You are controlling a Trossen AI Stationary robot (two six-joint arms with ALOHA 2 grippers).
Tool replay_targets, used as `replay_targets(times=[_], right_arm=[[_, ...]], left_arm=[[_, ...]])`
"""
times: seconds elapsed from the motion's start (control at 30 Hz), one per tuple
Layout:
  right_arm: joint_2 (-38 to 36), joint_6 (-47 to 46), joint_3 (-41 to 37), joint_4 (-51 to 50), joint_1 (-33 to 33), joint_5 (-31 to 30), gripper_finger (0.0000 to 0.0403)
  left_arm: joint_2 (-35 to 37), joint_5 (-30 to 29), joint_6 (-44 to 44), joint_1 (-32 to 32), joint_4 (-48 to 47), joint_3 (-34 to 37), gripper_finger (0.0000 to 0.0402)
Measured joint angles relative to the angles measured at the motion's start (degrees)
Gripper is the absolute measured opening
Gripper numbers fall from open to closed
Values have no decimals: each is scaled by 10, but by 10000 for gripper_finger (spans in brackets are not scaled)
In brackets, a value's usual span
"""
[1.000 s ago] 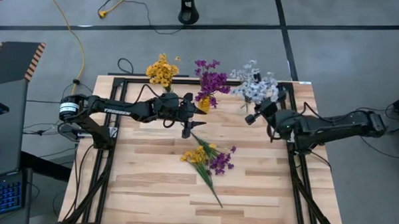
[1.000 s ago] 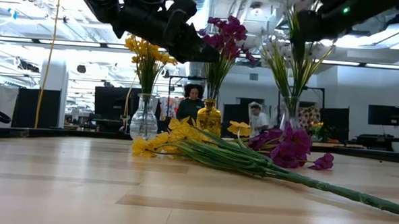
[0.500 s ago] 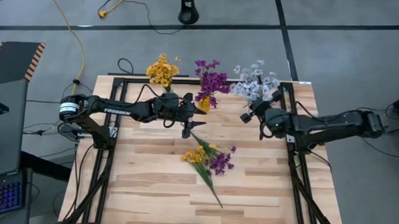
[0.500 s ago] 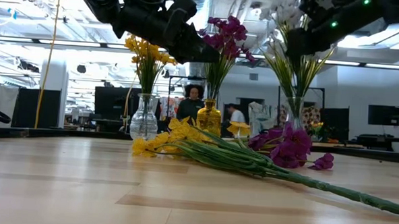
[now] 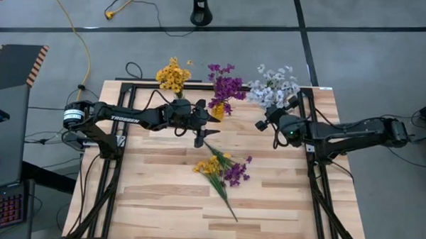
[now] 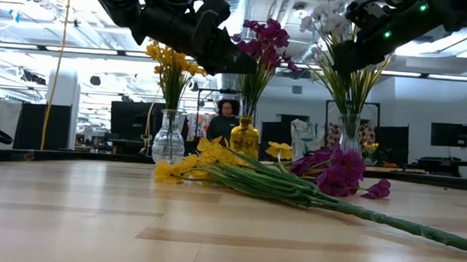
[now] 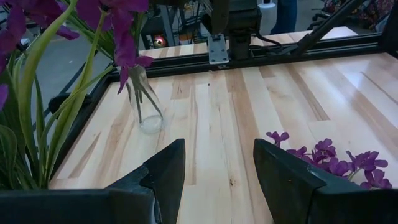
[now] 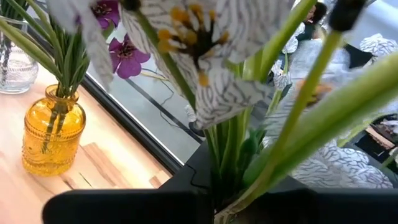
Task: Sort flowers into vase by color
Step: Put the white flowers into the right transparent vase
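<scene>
You have 3 vases along the top edge of the desk [image 5: 160, 203] in the high view: a clear vase [image 6: 168, 138] with yellow flowers [image 5: 173, 75] at upper centre-left, an amber vase [image 6: 244, 137] with purple flowers [image 5: 225, 83] beside it, and the white flowers [image 5: 273, 85] to the right of those. A loose bundle of flowers [image 5: 222, 171], yellow and purple, lies flat at the centre of the desk, stems pointing toward the bottom of the frame.

Your left gripper [image 5: 200, 138] hangs just above the head end of that bundle, jaws apart and holding nothing; its arm crosses in front of the yellow and purple vases in the low view. Your right gripper [image 5: 264, 124] sits at the lower left of the white flowers, and its wrist view is filled with white petals and green stems pressed right against it. Its jaws are clamped on the stems.

The left arm carries white lettering, too small to read for certain. A yellow cable [image 5: 79, 37] runs over the floor at upper left.

Compared with 1 second ago, the white flowers have shifted up the frame and sit lower in the low view, and the right gripper has moved left; the left arm has not moved.
</scene>
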State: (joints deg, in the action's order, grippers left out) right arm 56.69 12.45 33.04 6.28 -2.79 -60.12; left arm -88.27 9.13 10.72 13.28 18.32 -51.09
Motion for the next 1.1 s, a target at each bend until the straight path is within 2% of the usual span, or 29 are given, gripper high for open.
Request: replay_targets(times=[0.3,0.9,1.1], right_arm=[[0,-3,0,1,0,0,102],[-2,-144,0,1,0,-19,217],[-7,-146,0,-2,6,-15,234]], left_arm=[[0,0,0,0,0,0,178],[0,0,0,0,0,0,178],[0,0,0,0,0,0,178]])
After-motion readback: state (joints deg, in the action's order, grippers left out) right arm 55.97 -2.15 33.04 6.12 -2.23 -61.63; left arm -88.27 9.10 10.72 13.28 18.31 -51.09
